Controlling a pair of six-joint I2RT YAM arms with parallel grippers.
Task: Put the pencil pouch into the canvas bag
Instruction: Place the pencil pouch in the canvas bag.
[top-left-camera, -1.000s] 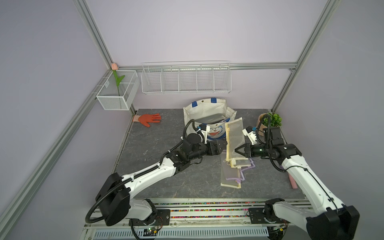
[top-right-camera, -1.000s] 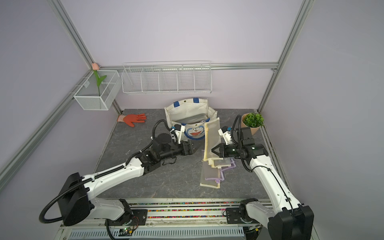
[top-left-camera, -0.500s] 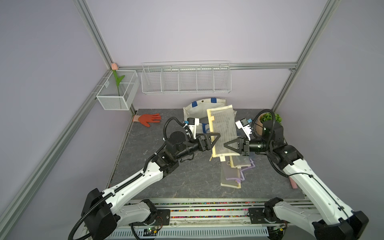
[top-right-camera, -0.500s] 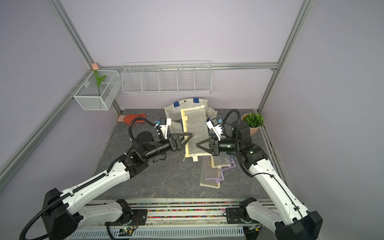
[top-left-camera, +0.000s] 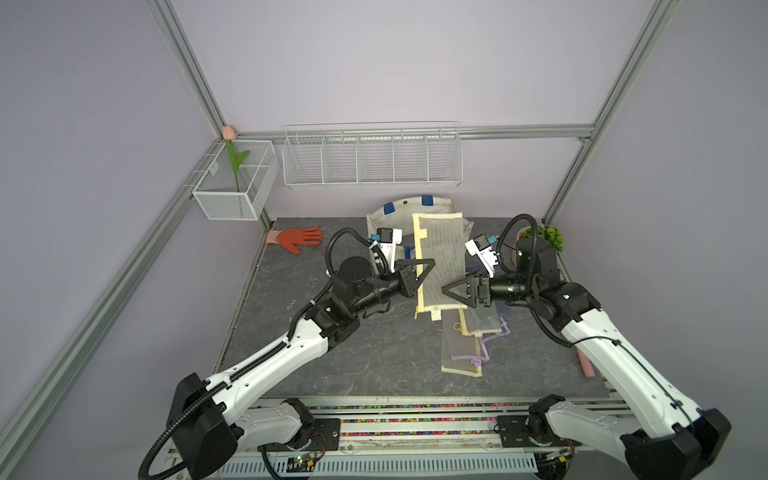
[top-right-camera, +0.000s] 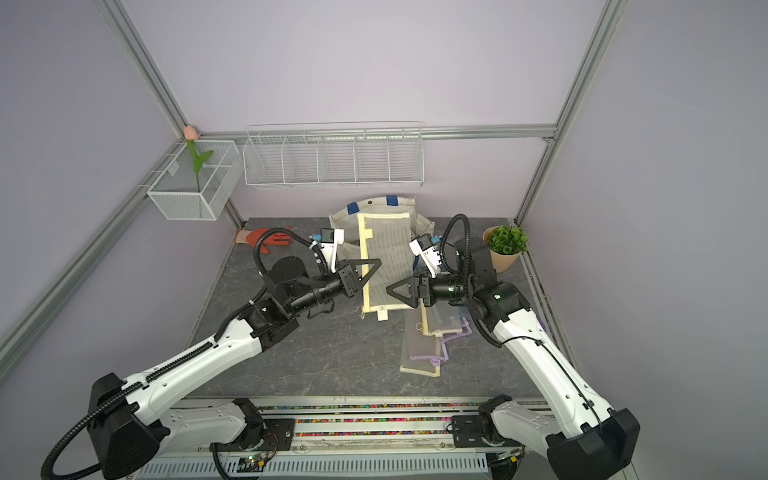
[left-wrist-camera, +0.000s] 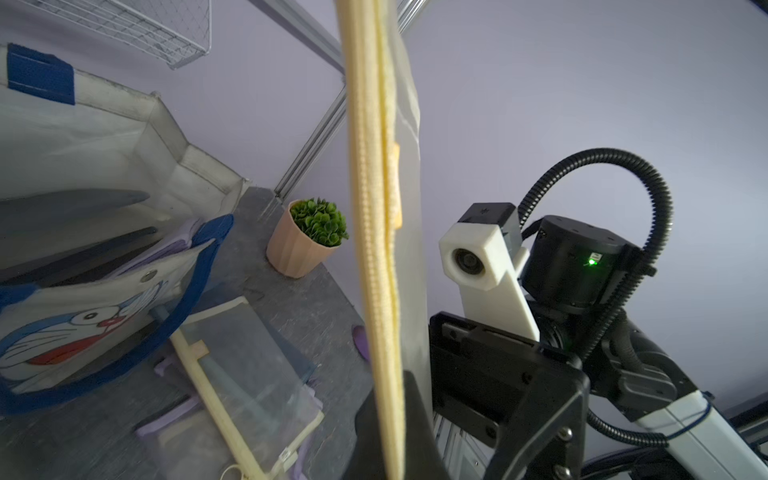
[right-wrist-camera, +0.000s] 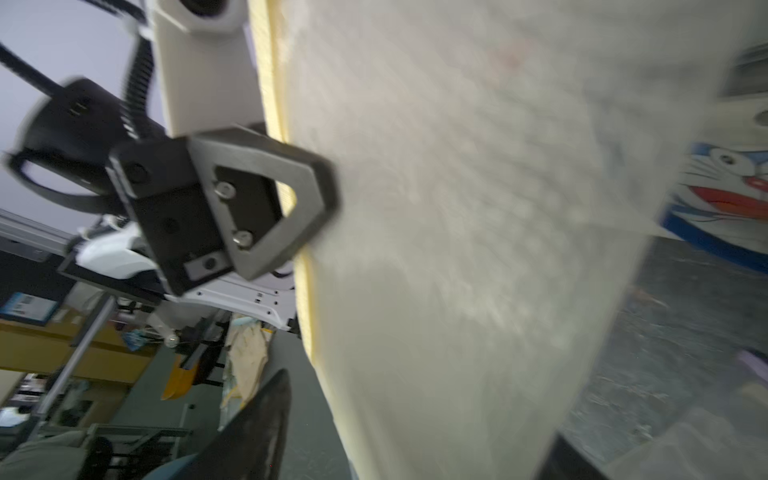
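At the far left of the table (top-left-camera: 332, 357) lies a red glove (top-left-camera: 297, 239), well apart from the work. The left claw (top-left-camera: 420, 275) is pressed together on the yellow zipper edge of the pencil pouch (top-left-camera: 442, 257). The pouch hangs upright in the air between both claws, just on the near side of the canvas bag (top-left-camera: 399, 210). The right claw (top-left-camera: 459, 289) is spread around the pouch's other long edge and does not pinch it.

The pouch looks thin, light and soft, so I expect it to flop. The zipper seam seems the stiffest place to hold. The bag's mouth is open, but the wire basket (top-left-camera: 372, 160) above it limits the height. Spare pouches (top-left-camera: 469, 340) lie below, and a potted plant (top-left-camera: 548, 239) stands at the far right.
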